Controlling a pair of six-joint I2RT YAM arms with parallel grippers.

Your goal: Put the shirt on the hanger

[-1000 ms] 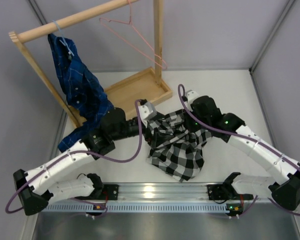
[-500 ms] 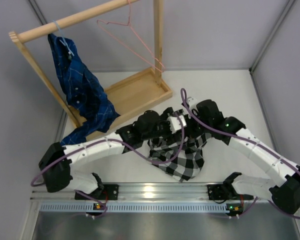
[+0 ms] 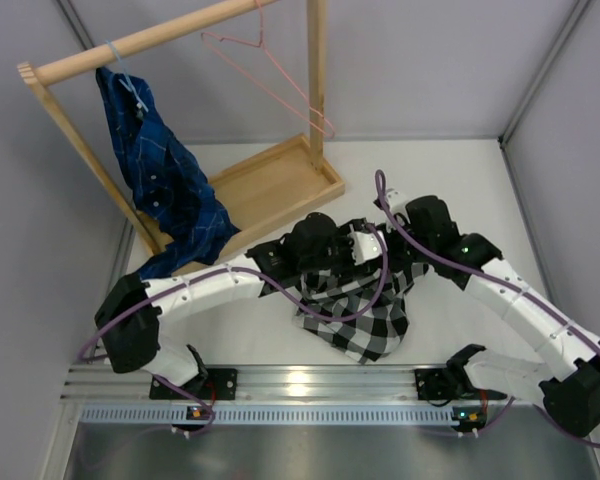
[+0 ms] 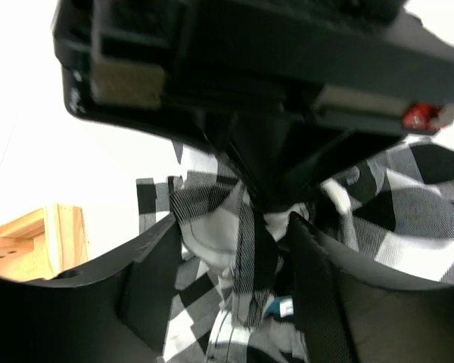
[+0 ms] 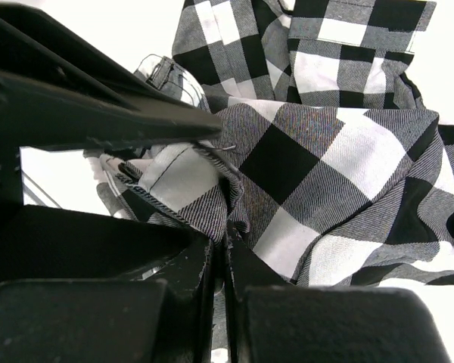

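The black-and-white checked shirt (image 3: pixel 365 320) lies crumpled on the white table, bunched up at its top edge. My right gripper (image 5: pixel 225 246) is shut on a fold of that bunched fabric. My left gripper (image 4: pixel 234 223) reaches in from the left and faces the right one; its fingers (image 4: pixel 155 280) stand apart, with a hanging fold of the shirt (image 4: pixel 250 249) between them and a gap on each side. From above, the left gripper (image 3: pixel 368 250) and right gripper (image 3: pixel 390 262) meet over the shirt's top. The pink wire hanger (image 3: pixel 296 88) hangs from the wooden rail, far behind.
A wooden rack stands at the back left: its rail (image 3: pixel 140 42), an upright post (image 3: pixel 316 70) and a tray base (image 3: pixel 270 185). A dark blue plaid shirt (image 3: pixel 160 170) hangs from it on a pale blue hanger (image 3: pixel 120 70). A metal rail (image 3: pixel 300 385) runs along the near edge.
The left arm moved a little right over the shirt's top, and its jaws narrowed around a fold. The right gripper stayed shut on the fabric and shifted slightly right.
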